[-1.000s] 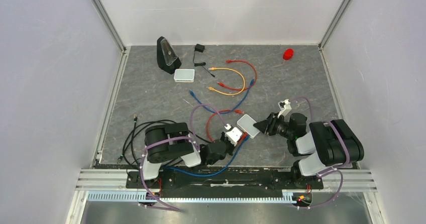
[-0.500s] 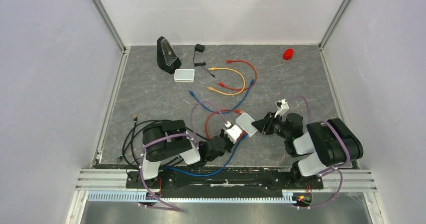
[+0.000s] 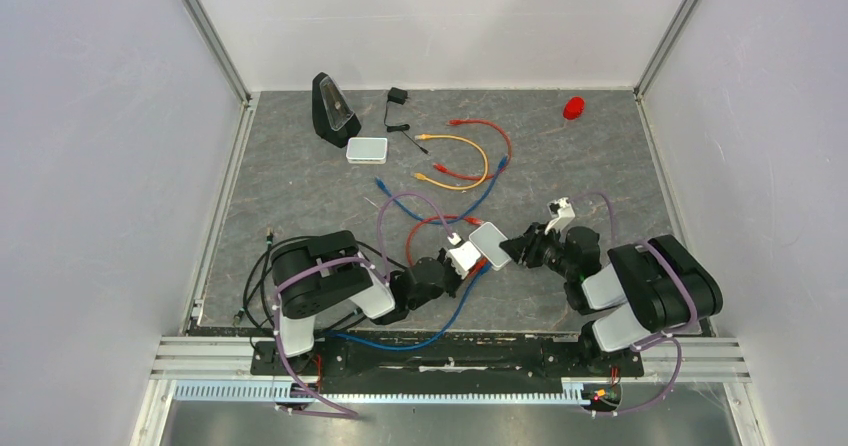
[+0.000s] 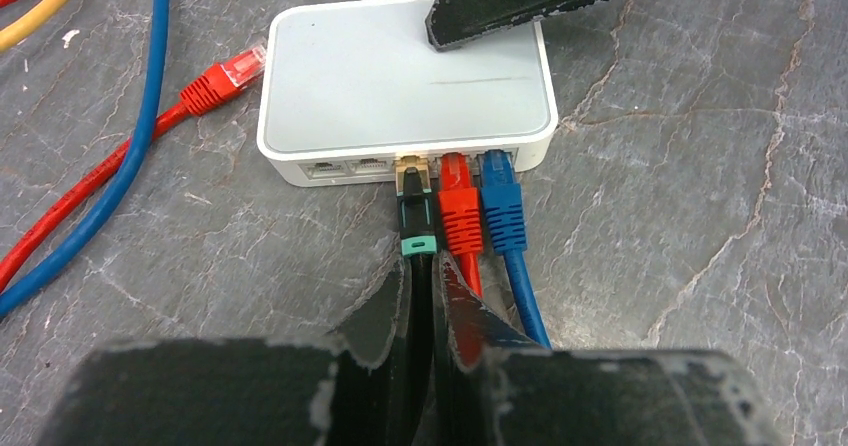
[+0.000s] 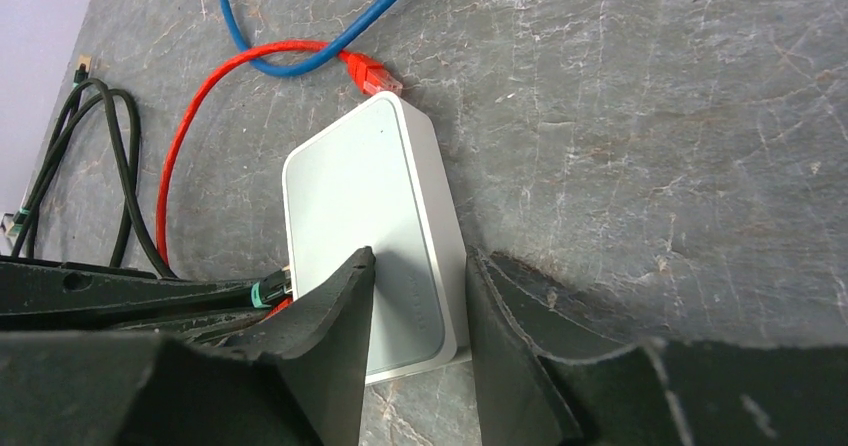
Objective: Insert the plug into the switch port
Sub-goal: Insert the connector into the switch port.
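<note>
The pale grey-white switch box (image 4: 400,81) lies flat on the grey table, its row of ports facing my left gripper. A red plug (image 4: 460,211) and a blue plug (image 4: 503,206) sit in two ports. My left gripper (image 4: 420,266) is shut on the cable of a black plug (image 4: 416,216) with a green band. The plug's gold tip is in the mouth of the port left of the red plug. My right gripper (image 5: 418,256) is open at the box's (image 5: 370,206) far end, one finger on its top and the other beside its edge. In the top view both grippers, left (image 3: 462,264) and right (image 3: 508,250), meet at the box (image 3: 488,240).
A second white box (image 3: 366,149) and a black wedge device (image 3: 333,108) stand at the back left. Yellow (image 3: 460,161), red and blue cables lie mid-table. A black cable coil (image 3: 262,266) lies left. A red object (image 3: 573,108) sits back right.
My left gripper has pushed forward with the black plug toward the box. The box and my right gripper have shifted slightly left and away.
</note>
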You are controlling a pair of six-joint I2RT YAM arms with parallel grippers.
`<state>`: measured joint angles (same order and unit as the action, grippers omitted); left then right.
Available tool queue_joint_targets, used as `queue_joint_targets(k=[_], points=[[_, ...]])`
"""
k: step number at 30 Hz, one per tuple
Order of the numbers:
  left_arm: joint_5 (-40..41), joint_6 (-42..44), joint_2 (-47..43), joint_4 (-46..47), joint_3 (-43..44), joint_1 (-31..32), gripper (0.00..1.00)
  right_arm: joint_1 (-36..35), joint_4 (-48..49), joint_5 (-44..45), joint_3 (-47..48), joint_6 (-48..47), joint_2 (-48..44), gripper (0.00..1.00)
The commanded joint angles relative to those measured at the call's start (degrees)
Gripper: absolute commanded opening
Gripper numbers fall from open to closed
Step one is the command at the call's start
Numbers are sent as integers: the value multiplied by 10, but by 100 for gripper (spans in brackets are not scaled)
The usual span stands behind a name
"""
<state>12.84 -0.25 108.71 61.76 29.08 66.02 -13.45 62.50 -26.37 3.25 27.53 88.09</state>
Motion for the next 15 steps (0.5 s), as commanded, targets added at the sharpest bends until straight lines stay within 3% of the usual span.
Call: queue_joint_targets(k=[1,10,15], points=[[-46,26,0,13,30,-3,2,-59,-133,-212,-46,84,-15,40],[-54,49,-60,27,-30,-8,2,65,-389,-190,98,-37,-125,56],[-81,43,-60,24,-23,-9,2,69,-425,-210,144,-69,-97,58]])
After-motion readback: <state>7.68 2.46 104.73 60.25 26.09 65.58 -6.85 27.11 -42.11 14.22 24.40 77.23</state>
